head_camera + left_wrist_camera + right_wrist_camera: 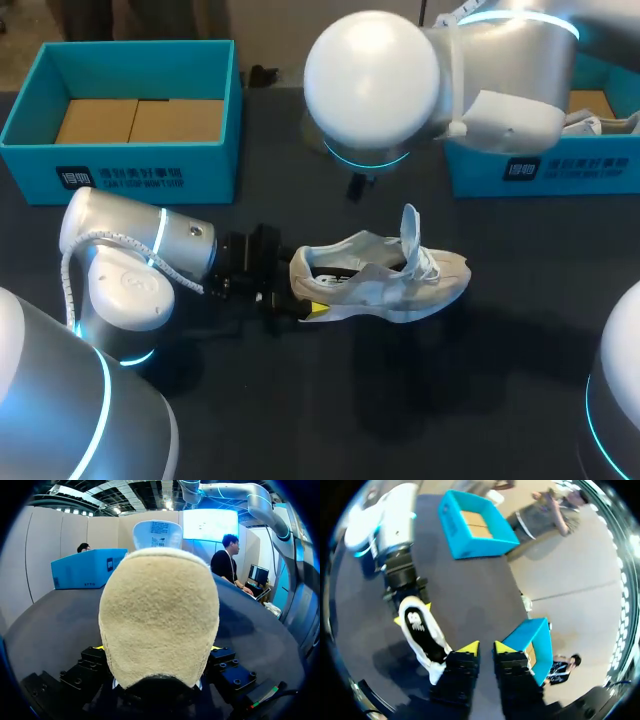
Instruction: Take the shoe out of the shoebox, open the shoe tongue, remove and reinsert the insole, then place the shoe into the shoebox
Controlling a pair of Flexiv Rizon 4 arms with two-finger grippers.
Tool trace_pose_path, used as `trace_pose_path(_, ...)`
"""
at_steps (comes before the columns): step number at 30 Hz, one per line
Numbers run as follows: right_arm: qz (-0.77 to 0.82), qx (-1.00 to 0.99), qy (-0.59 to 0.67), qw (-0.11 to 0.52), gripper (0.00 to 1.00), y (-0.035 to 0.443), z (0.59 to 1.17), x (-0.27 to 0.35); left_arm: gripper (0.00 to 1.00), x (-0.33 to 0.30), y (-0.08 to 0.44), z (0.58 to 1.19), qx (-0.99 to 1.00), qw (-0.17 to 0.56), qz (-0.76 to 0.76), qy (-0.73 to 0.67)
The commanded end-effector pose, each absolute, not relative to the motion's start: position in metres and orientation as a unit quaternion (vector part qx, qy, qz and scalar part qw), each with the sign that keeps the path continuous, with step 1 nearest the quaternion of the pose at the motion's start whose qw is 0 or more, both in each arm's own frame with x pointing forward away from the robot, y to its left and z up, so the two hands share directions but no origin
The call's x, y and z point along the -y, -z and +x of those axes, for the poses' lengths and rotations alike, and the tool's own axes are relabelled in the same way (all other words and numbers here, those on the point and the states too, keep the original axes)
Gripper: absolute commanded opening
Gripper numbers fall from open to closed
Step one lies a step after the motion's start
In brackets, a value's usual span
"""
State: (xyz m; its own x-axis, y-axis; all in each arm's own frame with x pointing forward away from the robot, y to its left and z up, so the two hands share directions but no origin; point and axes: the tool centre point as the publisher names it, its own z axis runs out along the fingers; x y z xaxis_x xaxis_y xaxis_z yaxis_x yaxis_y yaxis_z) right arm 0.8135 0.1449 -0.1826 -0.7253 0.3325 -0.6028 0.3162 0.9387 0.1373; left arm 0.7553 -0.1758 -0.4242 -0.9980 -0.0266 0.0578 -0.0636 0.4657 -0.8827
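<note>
A white shoe (385,280) stands on its sole mid-table, its tongue (410,228) standing upright. My left gripper (300,296) grips the heel, one yellow-tipped finger on each side. In the left wrist view the tan heel (159,615) fills the space between the fingers. My right gripper (486,647) hangs high above the table beside the shoe (422,632), its yellow tips close together with nothing between them. In the head view it is partly hidden behind my right arm's wrist. A teal shoebox (130,165) stands at the back left.
A second teal box (545,172) stands at the back right, partly behind my right arm, with something white inside. The left box holds brown cardboard. My left arm (130,270) lies low across the table's left side.
</note>
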Motion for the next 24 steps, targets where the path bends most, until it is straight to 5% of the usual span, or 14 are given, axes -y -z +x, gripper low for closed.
trace_pose_path(1, 0.085, -0.951, 0.031, 0.295, 0.00, 0.195, 0.815, -0.146, 0.00, 0.177, 0.427, 0.754, 0.856, 0.019, 0.026, -0.515)
trace_pose_path(24, 0.061, -0.984, 0.035, 0.163, 0.00, 0.296, 0.786, -0.157, 0.00, 0.177, 0.427, 0.754, 0.856, 0.019, 0.026, -0.515)
